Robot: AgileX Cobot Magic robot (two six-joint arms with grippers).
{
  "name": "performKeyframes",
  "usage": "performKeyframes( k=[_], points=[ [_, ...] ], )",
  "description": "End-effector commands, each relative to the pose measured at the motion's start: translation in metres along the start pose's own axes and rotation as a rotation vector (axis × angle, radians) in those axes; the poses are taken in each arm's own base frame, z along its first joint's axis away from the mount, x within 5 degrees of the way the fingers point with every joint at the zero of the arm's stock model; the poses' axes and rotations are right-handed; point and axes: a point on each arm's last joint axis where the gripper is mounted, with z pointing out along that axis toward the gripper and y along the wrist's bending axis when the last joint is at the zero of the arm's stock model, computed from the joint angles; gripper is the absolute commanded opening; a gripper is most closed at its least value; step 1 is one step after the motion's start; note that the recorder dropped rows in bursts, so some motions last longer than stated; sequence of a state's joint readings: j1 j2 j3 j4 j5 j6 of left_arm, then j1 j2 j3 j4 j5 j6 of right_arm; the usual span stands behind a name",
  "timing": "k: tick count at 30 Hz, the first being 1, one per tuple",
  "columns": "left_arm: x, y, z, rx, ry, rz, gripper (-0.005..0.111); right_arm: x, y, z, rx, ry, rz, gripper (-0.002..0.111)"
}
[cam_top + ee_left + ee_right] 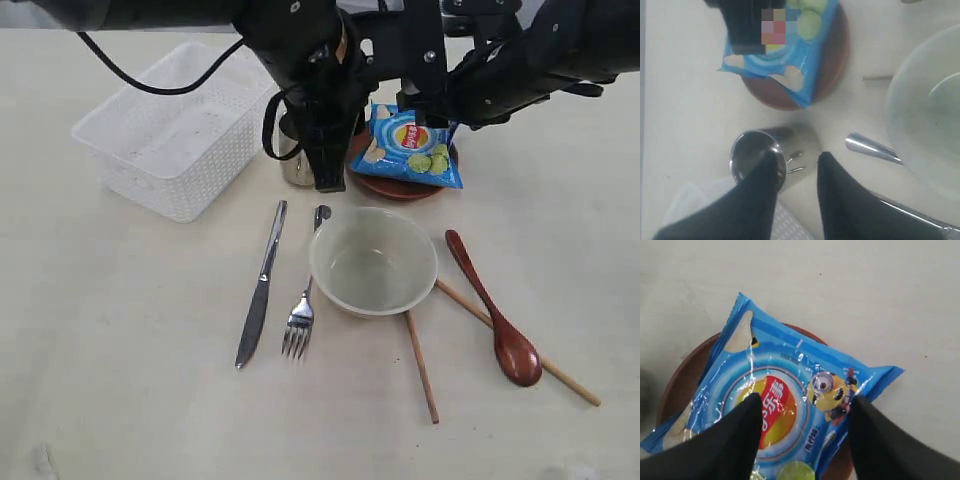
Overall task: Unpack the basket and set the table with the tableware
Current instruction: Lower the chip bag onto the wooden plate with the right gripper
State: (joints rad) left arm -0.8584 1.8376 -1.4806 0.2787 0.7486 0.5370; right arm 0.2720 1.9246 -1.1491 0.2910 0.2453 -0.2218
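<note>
Steel cup [795, 140] is seen upright on table [120, 380] beside brown plate [685, 375]: rigid, slick, light; best pinched across its rim. Left claw [798, 157] is spread, seemingly untouching; right claw [806, 400] is spread over chip bag [790, 385].

Setting: robot trial station of the lab kind. Evidence: one plain cream bench [120, 400] filling the whole exterior view; two black robot arms [300, 40] and a loose black cable [130, 75] reaching in over its far edge; household props laid out as a test set: white plastic basket [170, 140] toward the far left corner, bowl [373, 262], knife [262, 285], fork [303, 300] and wooden spoon [495, 310] mid-bench. Surrounding room: out of view.
</note>
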Motion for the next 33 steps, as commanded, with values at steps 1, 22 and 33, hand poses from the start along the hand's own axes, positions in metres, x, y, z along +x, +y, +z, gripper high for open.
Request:
performKeyframes(
  k=[1, 22, 33],
  points=[
    [0.024, 0.032, -0.026, -0.063, -0.015, -0.235, 0.004, -0.007, 0.001, -0.012, -0.002, -0.029, -0.016, 0.026],
    [0.115, 0.047, -0.071, -0.260, -0.280, -0.619, 0.000, 0.024, 0.026, 0.038, -0.027, 0.064, -0.092, 0.000],
    [0.120, 0.040, -0.093, -0.295, -0.316, -0.613, 0.000, -0.012, 0.040, -0.034, -0.074, -0.049, -0.098, 0.000]
  ],
)
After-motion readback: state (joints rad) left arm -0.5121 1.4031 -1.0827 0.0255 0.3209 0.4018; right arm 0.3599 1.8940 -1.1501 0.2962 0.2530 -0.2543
